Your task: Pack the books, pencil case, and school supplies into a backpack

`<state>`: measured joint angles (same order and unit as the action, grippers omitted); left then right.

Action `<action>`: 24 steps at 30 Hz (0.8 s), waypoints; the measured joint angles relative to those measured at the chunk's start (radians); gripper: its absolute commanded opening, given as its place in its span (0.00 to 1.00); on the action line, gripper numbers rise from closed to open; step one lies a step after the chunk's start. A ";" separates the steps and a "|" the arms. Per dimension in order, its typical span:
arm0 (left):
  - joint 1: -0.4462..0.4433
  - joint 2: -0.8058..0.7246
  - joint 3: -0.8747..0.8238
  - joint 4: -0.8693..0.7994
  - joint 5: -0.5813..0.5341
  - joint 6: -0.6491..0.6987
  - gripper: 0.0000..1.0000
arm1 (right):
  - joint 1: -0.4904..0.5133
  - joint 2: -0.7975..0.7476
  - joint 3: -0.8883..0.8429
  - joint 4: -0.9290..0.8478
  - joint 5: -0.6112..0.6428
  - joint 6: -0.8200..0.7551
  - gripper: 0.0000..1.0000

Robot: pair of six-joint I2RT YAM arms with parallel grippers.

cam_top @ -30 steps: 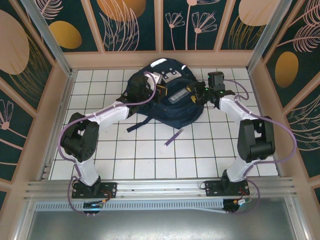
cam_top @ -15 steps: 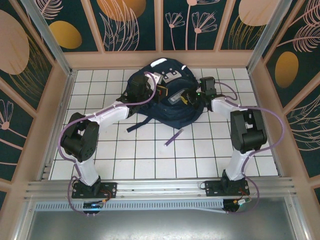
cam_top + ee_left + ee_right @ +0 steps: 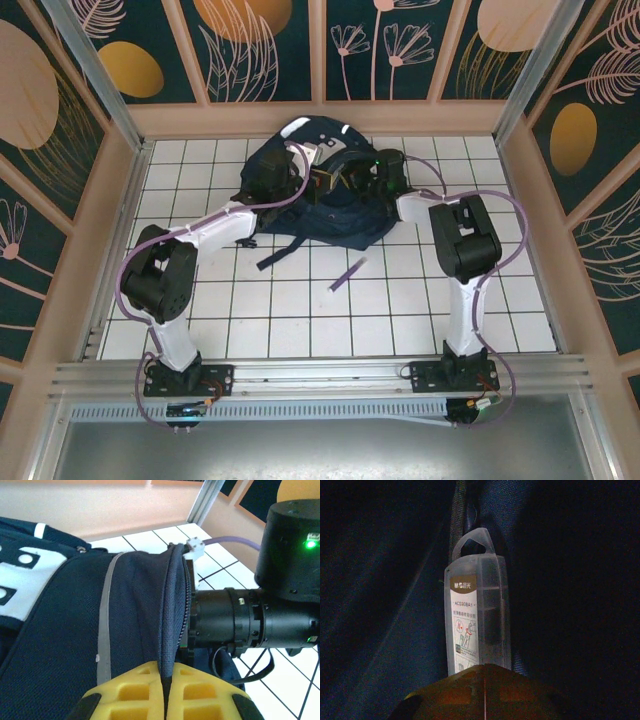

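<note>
Looking down, I see the backpack (image 3: 335,222) lying at the far middle of the worktop (image 3: 290,315), with both arms reaching to it. My left tool (image 3: 164,676) is clamped on the navy fabric edge beside the zip. My right tool (image 3: 484,674) sits inside the dark opening with its fingers closed together. A clear plastic pack (image 3: 477,620) stands at their tips, its near end hidden. The purple pen (image 3: 347,274) lies on the tiles, near of the bag.

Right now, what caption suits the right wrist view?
Shut fingers at the foot of a clear plastic pack inside the backpack.
</note>
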<state>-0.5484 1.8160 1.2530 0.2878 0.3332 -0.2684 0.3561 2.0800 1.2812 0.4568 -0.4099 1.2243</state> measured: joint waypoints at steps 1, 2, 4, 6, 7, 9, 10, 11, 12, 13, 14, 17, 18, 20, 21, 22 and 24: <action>0.000 0.000 0.000 -0.001 0.000 0.000 0.00 | 0.002 0.000 0.000 0.003 0.001 0.015 0.17; 0.000 0.000 0.000 0.000 0.000 0.000 0.00 | 0.004 0.000 0.000 0.008 0.001 0.022 0.19; 0.000 0.000 0.000 0.000 0.000 0.000 0.00 | 0.003 -0.008 -0.003 0.001 -0.006 0.035 0.22; 0.000 0.000 0.000 -0.001 0.000 0.001 0.00 | -0.002 -0.032 -0.023 -0.022 -0.024 0.039 0.23; 0.000 0.000 0.000 -0.001 0.000 0.001 0.00 | -0.006 -0.053 -0.037 -0.048 -0.037 0.035 0.23; 0.000 0.000 0.000 0.000 0.000 0.001 0.00 | -0.017 -0.103 -0.060 -0.111 -0.065 0.007 0.23; 0.000 0.000 0.000 -0.001 0.000 0.001 0.00 | -0.024 -0.133 -0.068 -0.148 -0.080 -0.025 0.23; 0.000 0.000 0.000 -0.001 0.000 0.001 0.00 | -0.030 -0.158 -0.072 -0.180 -0.092 -0.056 0.24; 0.000 0.000 0.000 0.000 0.000 0.001 0.00 | -0.037 -0.190 -0.073 -0.228 -0.098 -0.114 0.24; 0.000 0.000 0.000 0.000 0.000 0.001 0.00 | -0.043 -0.225 -0.073 -0.285 -0.099 -0.186 0.23; 0.000 0.000 0.000 0.000 0.000 0.001 0.00 | -0.047 -0.253 -0.073 -0.328 -0.100 -0.239 0.23; 0.000 0.000 0.000 -0.001 -0.001 0.001 0.00 | -0.042 -0.369 -0.073 -0.511 -0.061 -0.496 0.28; 0.001 0.000 0.000 0.000 -0.001 0.000 0.00 | -0.035 -0.415 -0.074 -0.575 -0.029 -0.595 0.28; 0.005 0.000 -0.001 0.000 0.000 0.000 0.00 | -0.018 -0.507 -0.099 -0.642 0.027 -0.776 0.35; 0.008 0.000 -0.004 0.001 0.000 0.001 0.00 | -0.008 -0.559 -0.126 -0.661 0.047 -0.871 0.38; 0.009 -0.003 -0.011 0.002 0.000 0.002 0.00 | 0.001 -0.615 -0.161 -0.671 0.050 -0.989 0.40; 0.010 -0.014 -0.033 0.003 0.000 0.013 0.00 | 0.020 -0.719 -0.238 -0.674 0.035 -1.233 0.53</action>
<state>-0.5381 1.8023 1.2198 0.2913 0.3328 -0.2554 0.3759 1.3605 1.0431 -0.2176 -0.3744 -0.0086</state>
